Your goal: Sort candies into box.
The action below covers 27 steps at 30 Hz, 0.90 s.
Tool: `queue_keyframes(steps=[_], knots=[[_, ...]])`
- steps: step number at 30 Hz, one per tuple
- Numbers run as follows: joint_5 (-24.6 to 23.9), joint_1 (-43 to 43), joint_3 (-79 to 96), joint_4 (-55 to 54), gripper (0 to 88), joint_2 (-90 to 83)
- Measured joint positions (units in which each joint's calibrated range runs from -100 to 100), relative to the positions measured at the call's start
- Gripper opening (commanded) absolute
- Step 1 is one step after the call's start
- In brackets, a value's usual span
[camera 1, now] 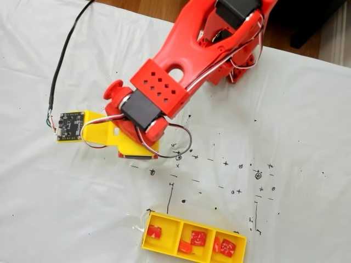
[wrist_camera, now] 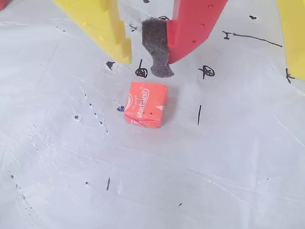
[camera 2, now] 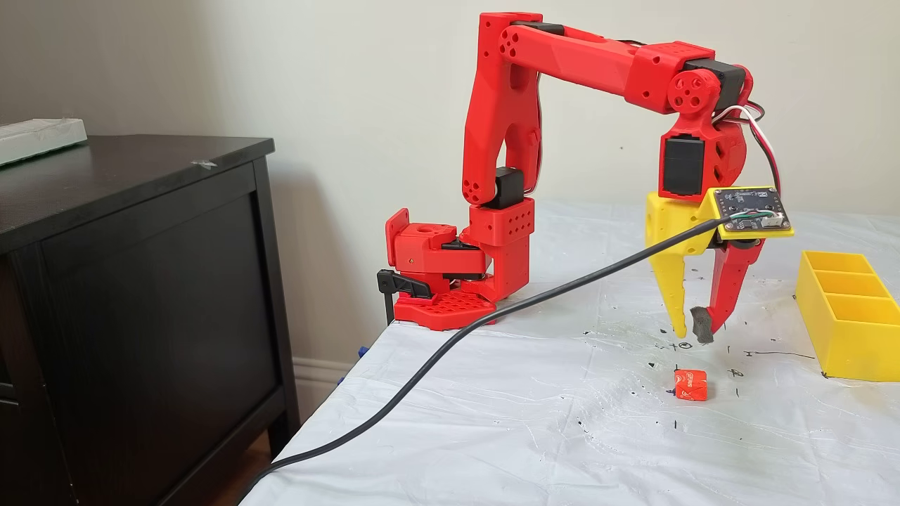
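On white table cover, one candy (wrist_camera: 145,104) is lying loose, just below the open, empty gripper (camera 2: 692,330), which is hovering above it w/ jaws apart. Box (camera 2: 847,330) is sitting off to the right in that fixed view, five candies already inside per the top-down fixed view. Judging next: shift fwd so jaws are straddling candy, drop straight, square to its flat sides, then close.

We see the yellow tray (camera 1: 164,249) cut by the lower edge in a fixed view, arm (camera 1: 181,71) covering the loose candy there, tray candies' (camera 1: 198,238) markings too small to read
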Motion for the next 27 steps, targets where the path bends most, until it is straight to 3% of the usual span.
queue_keyframes(steps=[3,8,27], knots=[[0.5,1.1,1.1,0.0,25.7,0.0],[1.4,3.2,3.1,0.0,28.0,0.0],[3.1,4.6,3.2,-1.6,27.7,5.6]])
